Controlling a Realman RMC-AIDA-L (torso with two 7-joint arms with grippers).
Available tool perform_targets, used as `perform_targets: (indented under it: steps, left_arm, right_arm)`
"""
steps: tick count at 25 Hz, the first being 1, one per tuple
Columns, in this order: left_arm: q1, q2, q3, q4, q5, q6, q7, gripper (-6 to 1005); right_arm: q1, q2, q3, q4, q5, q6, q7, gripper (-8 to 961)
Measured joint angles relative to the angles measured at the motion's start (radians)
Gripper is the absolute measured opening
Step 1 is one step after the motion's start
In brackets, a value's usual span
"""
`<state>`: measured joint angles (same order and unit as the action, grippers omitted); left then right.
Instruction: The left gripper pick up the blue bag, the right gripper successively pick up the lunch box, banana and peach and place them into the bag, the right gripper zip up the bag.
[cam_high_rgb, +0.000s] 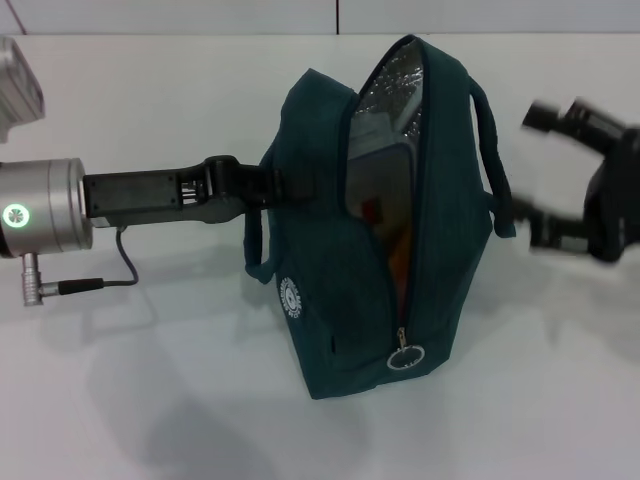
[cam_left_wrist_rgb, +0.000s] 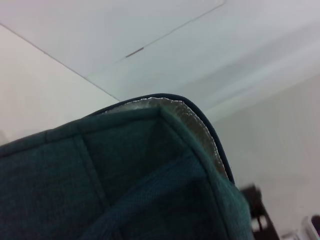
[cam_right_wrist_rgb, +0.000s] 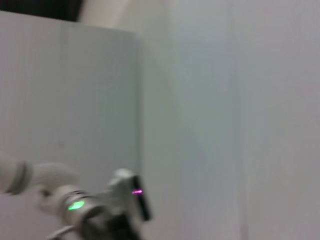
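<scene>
Lighting: bright, even, overhead; you get soft grey shadows on the white desk (cam_high_rgb: 150, 400) under the blue bag (cam_high_rgb: 330, 300). Foil lining (cam_high_rgb: 395, 85) glints. Right hand (cam_high_rgb: 540, 175) motion-blurred. Right wrist view smeared throughout; left wrist view soft, close-up fabric.

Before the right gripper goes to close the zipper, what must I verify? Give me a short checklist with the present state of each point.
1. The left gripper holds the blue bag by its side: ok, the bag stands upright.
2. The right gripper is open and apart from the bag: ok, its fingers are spread, to the bag's right.
3. The zipper ring pull is free to reach: ok, it hangs at the low front end.
4. The zipper is not yet closed: ok, the silver foil lining shows.
5. The lunch box is inside: ok.
6. The banana and the peach are inside: cannot tell, only something orange shows.
</scene>
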<state>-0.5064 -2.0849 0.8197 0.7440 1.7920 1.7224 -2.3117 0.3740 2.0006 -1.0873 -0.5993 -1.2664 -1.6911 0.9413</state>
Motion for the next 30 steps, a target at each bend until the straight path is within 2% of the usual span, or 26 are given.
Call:
perform_targets:
  steps: [4, 8, 14, 19, 30]
  left_arm:
    - [0.0, 0.0, 0.003, 0.0, 0.0, -0.001, 0.0, 41]
    - [0.002, 0.0, 0.003, 0.0, -0.002, -0.001, 0.0, 41]
    - [0.003, 0.0, 0.003, 0.0, -0.003, -0.001, 0.0, 41]
    - [0.004, 0.001, 0.002, 0.0, -0.003, -0.001, 0.0, 41]
    - [0.005, -0.001, 0.002, 0.0, -0.004, -0.001, 0.0, 41]
  right_arm:
    - [0.005, 0.007, -0.019, -0.01, -0.112, -0.058, -0.001, 885]
    - [0.007, 0.009, -0.13, -0.01, -0.167, -0.059, -0.013, 893]
    - [0.007, 0.009, -0.237, -0.003, -0.21, -0.056, -0.017, 894]
    - [-0.001, 0.009, -0.244, 0.003, -0.25, -0.047, -0.017, 890]
    - [0.003, 0.01, -0.243, 0.073, -0.258, 0.075, -0.015, 883]
